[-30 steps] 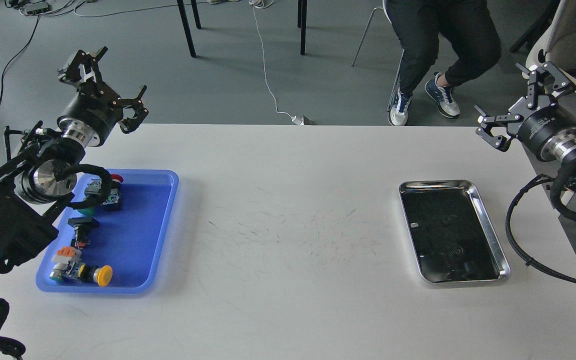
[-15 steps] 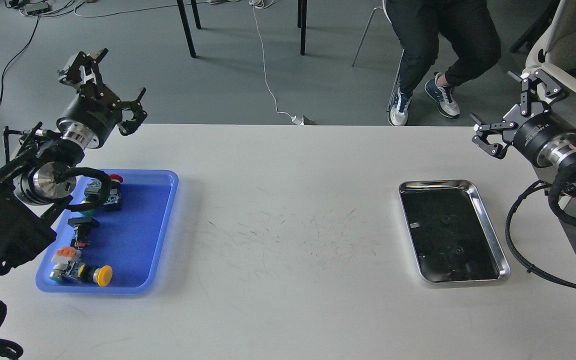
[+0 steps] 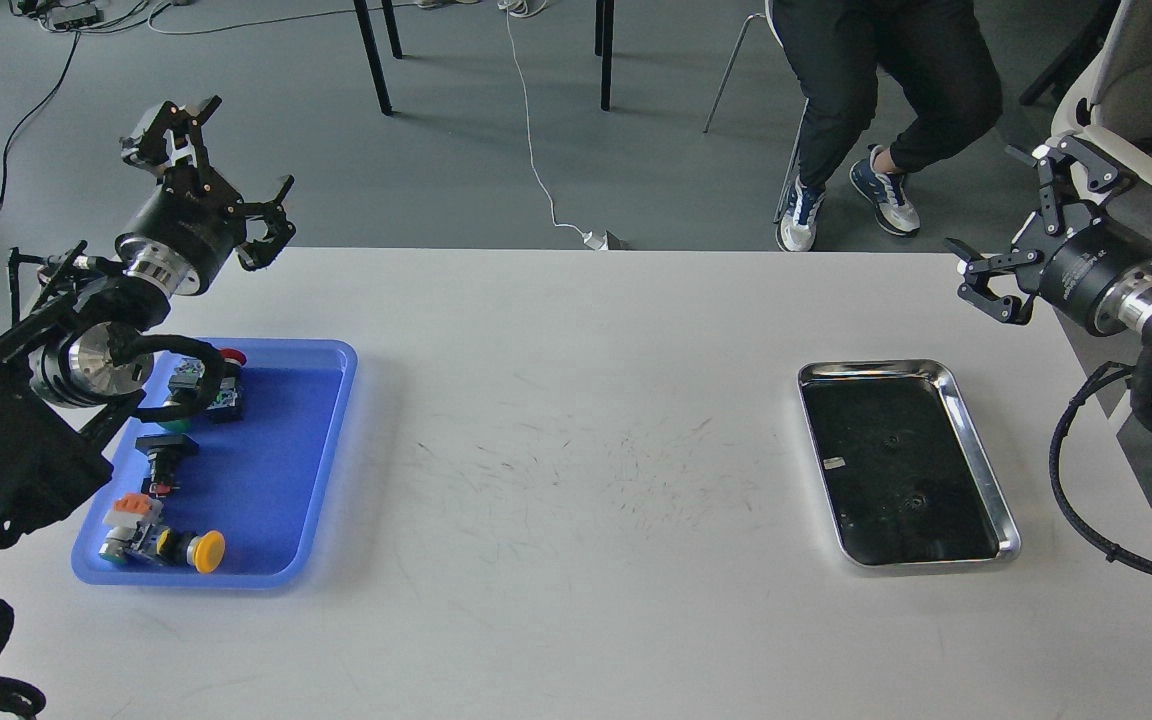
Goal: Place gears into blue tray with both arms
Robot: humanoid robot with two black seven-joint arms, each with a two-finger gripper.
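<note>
1. Head view, edges and free room: the white table (image 3: 576, 600) spans the picture, its far edge running straight across behind both trays. The blue tray (image 3: 326, 450) lies at the left, the steel tray (image 3: 976, 450) at the right, well apart, with a broad scuffed stretch of bare tabletop between them.
2. Head view, arms: the left gripper (image 3: 221, 150) hangs above the far left corner of the table, beyond the blue tray, prongs spread wide and holding nothing. The right gripper (image 3: 1031, 220) hangs above the far right edge, beyond the steel tray, prongs likewise spread and empty.
3. Head view, task objects: no gears can be made out for certain; the dark floor of the steel tray shows only faint marks, one near the middle and a second nearer the front; each shows only as a tiny dark ring, too small to tell what it is or whether it has teeth. The blue tray is rectangular with rounded corners and a raised rim.
4. Head view, counts: two trays, two arms; whether there are any gears cannot be told. The blue tray holds a cluster of push-button switches (image 3: 161, 540) along its left side, with red, green and yellow caps visible; their exact number cannot be told.
</note>
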